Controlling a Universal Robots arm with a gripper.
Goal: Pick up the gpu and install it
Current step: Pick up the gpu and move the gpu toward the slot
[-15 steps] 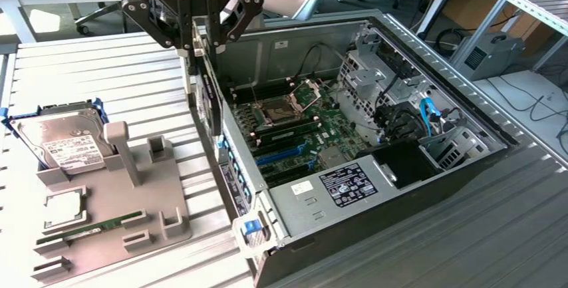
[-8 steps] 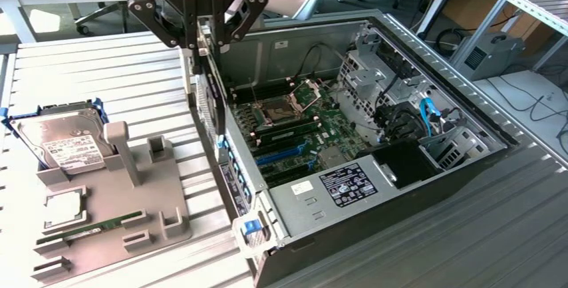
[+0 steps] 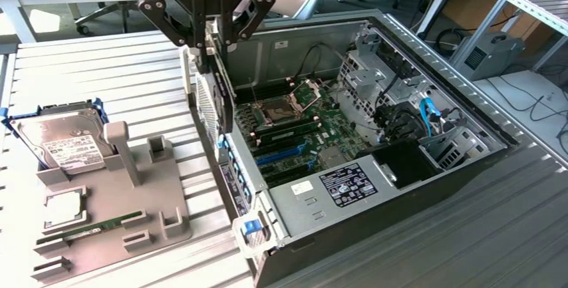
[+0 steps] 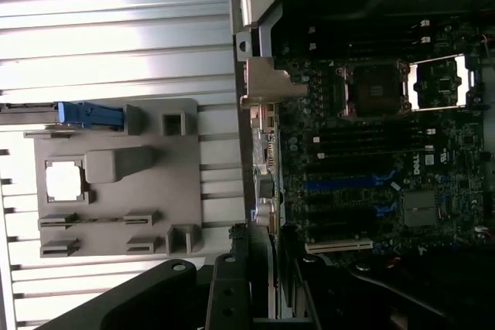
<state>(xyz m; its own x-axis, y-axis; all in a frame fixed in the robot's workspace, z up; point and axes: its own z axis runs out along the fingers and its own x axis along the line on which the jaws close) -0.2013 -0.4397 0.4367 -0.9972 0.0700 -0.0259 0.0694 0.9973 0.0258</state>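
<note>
The gpu [image 3: 221,95], a thin black card seen edge-on with a perforated metal bracket, hangs upright from my gripper [image 3: 213,40], which is shut on its top edge. It hovers above the rear wall of the open computer case [image 3: 461,112], over the motherboard's rear edge. The blue expansion slots [image 3: 282,155] lie lower, towards the exterior view's right of the card. In the wrist view, my gripper [image 4: 261,291] and the gpu's edge [image 4: 264,264] sit beside the motherboard, near the slots [image 4: 346,185].
A grey fixture block [image 3: 133,201] stands on the slatted table at the exterior view's left. It holds a silver hard drive [image 3: 64,145], a green memory stick [image 3: 100,225] and a square chip [image 3: 62,208]. Cables and drive cages fill the case's far side [image 3: 417,122].
</note>
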